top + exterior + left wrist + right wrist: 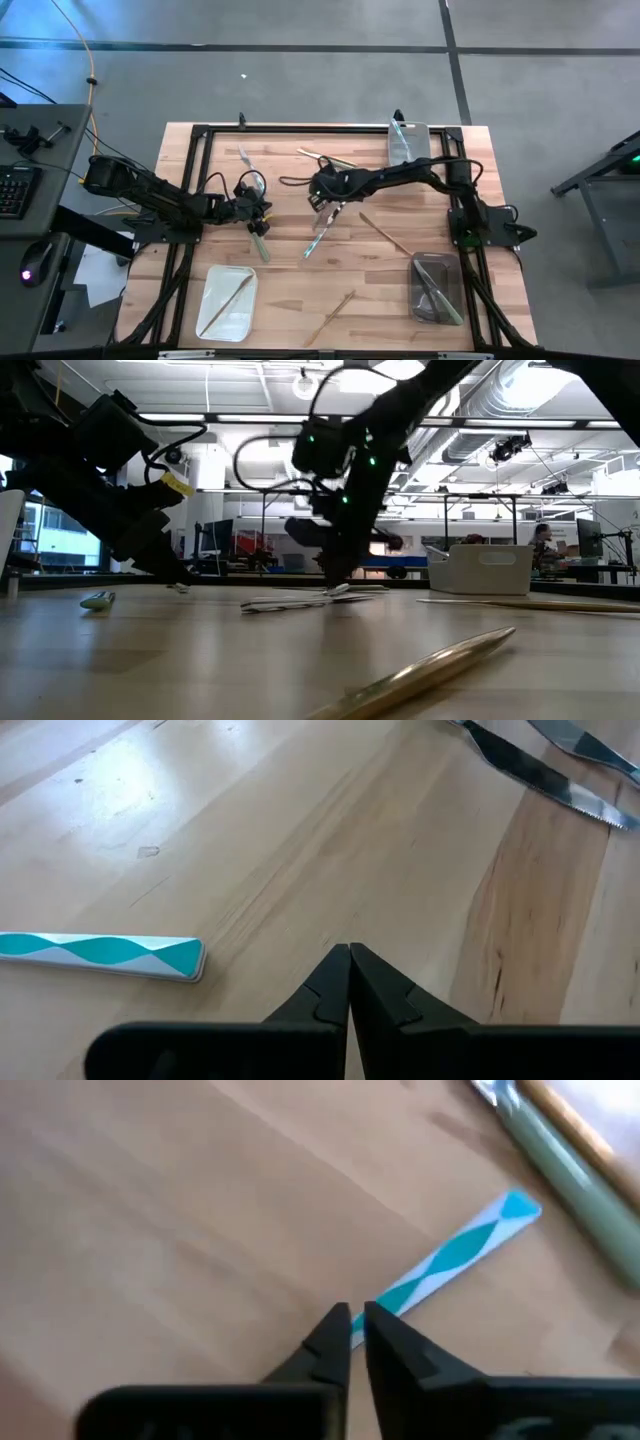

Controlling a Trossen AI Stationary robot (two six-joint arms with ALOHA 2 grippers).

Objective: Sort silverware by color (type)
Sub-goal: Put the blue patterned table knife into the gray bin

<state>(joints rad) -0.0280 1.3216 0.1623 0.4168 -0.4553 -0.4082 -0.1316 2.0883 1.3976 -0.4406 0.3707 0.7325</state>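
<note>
The sort is partly done. The white tray point(228, 302) holds a gold piece, the dark tray point(437, 288) green ones, the far tray point(407, 141) one more. Several pieces point(320, 232) lie loose on the worktop point(290, 300). The right gripper point(352, 1328), jaws slightly parted, reaches a blue handle point(462, 1250). The left gripper point(349, 965) hovers, jaws pressed together.

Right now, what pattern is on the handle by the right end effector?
Teal and white wavy pattern on the handle, clearest in the right wrist view.
</note>
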